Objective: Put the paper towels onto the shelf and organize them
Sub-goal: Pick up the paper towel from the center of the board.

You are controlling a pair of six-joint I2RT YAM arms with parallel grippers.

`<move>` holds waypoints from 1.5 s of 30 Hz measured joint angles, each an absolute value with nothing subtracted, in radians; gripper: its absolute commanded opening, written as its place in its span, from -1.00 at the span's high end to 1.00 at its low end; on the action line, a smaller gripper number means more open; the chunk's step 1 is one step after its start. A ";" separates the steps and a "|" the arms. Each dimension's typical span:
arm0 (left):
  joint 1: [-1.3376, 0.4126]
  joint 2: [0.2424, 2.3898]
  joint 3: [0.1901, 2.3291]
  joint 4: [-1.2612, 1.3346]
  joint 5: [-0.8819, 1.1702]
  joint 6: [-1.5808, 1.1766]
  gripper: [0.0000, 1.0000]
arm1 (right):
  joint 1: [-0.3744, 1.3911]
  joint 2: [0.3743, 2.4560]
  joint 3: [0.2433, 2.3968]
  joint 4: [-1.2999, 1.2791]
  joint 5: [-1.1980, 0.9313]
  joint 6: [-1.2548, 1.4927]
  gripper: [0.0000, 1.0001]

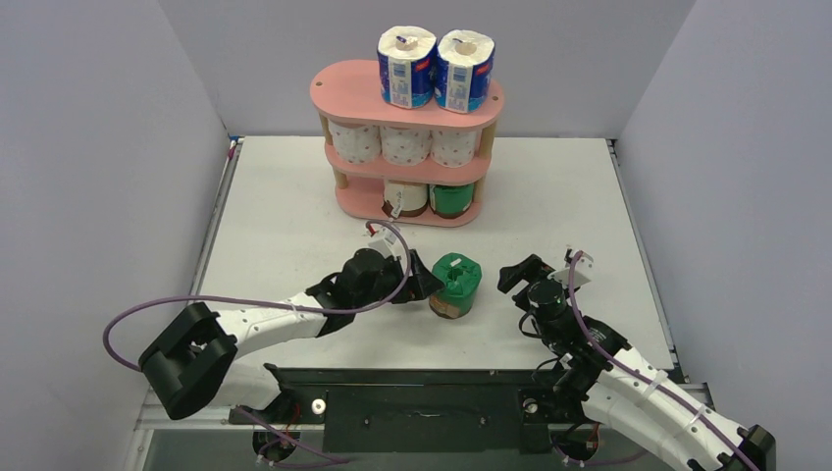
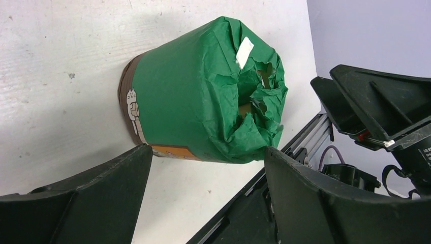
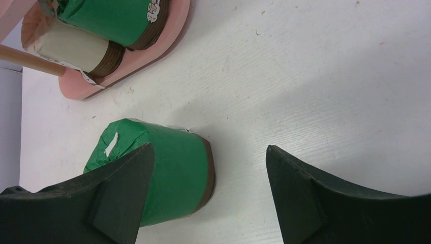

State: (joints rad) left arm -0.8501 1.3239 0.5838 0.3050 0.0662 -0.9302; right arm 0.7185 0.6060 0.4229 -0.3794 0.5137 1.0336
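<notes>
Our left hand (image 2: 208,149) stands open before the green roll (image 2: 203,91); closing on its crumpled wrap, we could tip it; right hand (image 3: 209,146) open, empty.

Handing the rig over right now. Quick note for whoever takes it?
Left claw: open, right at the loose green roll on the table, not gripping it.
Right claw: open, empty, to that roll's right.
Shelf: two blue rolls on top, three dotted rolls in the middle, a pale roll and another green roll at the bottom.
Done: seven shelved. Left: grip the loose roll, probably for the bottom tier's bare left end.
</notes>
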 measured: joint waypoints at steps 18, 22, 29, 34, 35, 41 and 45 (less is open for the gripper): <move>-0.847 1.479 0.677 0.307 0.073 -0.895 -0.57 | 0.719 0.607 0.425 -0.380 0.508 1.022 -0.51; -0.833 1.485 0.686 0.292 0.085 -0.886 -0.60 | 0.719 0.607 0.430 -0.381 0.508 1.013 -0.51; -0.801 1.457 0.725 0.233 0.092 -0.858 -0.77 | 0.714 0.604 0.457 -0.391 0.512 0.992 -0.51; -0.798 1.412 0.727 0.226 0.091 -0.852 -0.77 | 0.713 0.602 0.461 -0.396 0.517 0.979 -0.51; -0.798 1.412 0.727 0.226 0.091 -0.852 -0.77 | 0.713 0.602 0.461 -0.398 0.517 0.979 -0.51; -0.798 1.433 0.737 0.218 0.092 -0.852 -0.76 | 0.713 0.595 0.461 -0.400 0.517 0.979 -0.51; -0.798 1.481 0.759 0.221 0.092 -0.852 -0.75 | 0.713 0.579 0.461 -0.405 0.517 0.979 -0.51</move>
